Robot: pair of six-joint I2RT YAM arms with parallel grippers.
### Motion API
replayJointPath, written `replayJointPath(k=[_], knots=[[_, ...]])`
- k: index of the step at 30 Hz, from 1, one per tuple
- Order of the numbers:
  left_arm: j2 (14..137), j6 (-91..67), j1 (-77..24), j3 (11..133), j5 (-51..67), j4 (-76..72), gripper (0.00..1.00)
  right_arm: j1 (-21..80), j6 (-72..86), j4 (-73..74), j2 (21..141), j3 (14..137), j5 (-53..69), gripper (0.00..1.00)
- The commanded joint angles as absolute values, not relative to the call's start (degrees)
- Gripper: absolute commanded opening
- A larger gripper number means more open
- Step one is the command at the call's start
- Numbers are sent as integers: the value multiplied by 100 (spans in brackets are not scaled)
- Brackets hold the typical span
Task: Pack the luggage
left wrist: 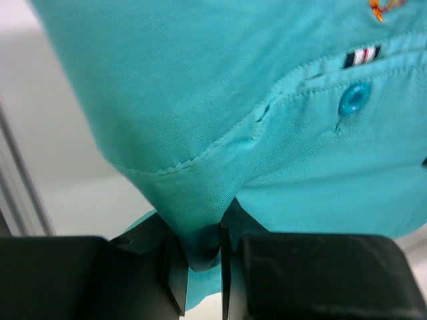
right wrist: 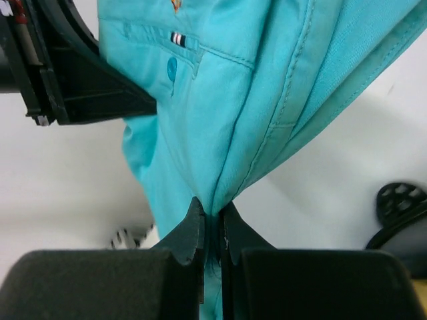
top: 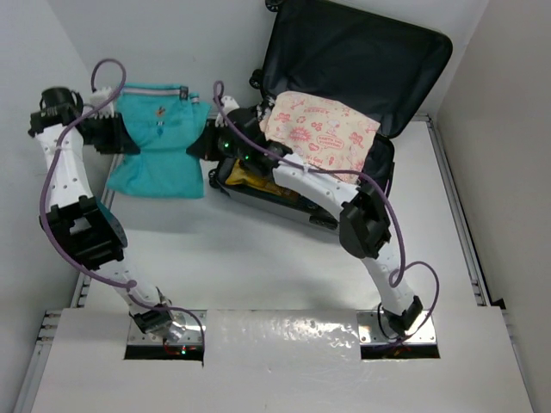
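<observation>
Left gripper (left wrist: 200, 259) is pinched shut on a fold at the left edge of the teal shorts (top: 159, 146). The shorts are held spread between both grippers over the counter (top: 275, 258), back left. Right gripper (right wrist: 212, 225) is clamped on the right edge of the shorts. The luggage (top: 370, 60) is seen open at back right, just beside the shorts, lid raised, with a pink-patterned cloth (top: 320, 129) draped in it.
</observation>
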State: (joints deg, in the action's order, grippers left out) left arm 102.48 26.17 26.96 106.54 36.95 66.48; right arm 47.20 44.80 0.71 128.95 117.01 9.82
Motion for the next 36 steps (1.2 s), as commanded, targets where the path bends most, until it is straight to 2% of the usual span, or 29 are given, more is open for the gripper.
replayJointPath(k=[1,4,7,11,16,20,23,25,27,28,29,30,31,32,33,36], knots=[[10572,1779,2041,11933,3771,5951,0,4212,4421,307,12315,12006,1143,0],[11003,1102,1215,13011,3657,5424,0,3825,4203,421,11498,11462,1081,0],[11320,784,310,13569,3376,4845,0,3395,3869,1366,10681,11128,941,0],[11478,63,-665,13412,3498,3476,0,2919,3560,2328,9609,10252,529,0],[12057,-325,-1432,13816,3165,2971,0,2304,3682,2786,8256,9020,-192,0],[12418,-369,-1862,13851,2752,2795,0,1960,3902,2681,7945,8044,-229,0],[12682,-264,-2073,14001,1997,2856,0,1732,4016,2593,8024,7701,-193,0],[12814,-142,-2144,13992,1504,2874,7,1556,4017,2401,8103,7620,-150,0],[12850,-36,-2223,13931,1075,2970,21,1346,3999,2364,8349,7769,-132,0],[12858,-26,-2224,13870,985,2953,33,1258,3999,2425,8463,7883,-175,4],[12867,-26,-2224,13800,897,2910,53,1187,3990,2478,8681,8145,-306,14],[12885,165,-2224,13790,688,2900,61,1065,3947,2513,8788,8269,-377,28],[12928,202,-2224,13799,599,2892,71,1029,3851,2548,8876,8375,-430,47],[12937,246,-2224,13808,528,2892,78,1011,3763,2610,8973,8602,-492,53],[12937,333,-2224,13816,388,2900,82,985,3527,2689,9165,8735,-710,58],[12789,413,-2197,13799,281,2918,83,993,2946,2918,9378,9122,-1037,65]])
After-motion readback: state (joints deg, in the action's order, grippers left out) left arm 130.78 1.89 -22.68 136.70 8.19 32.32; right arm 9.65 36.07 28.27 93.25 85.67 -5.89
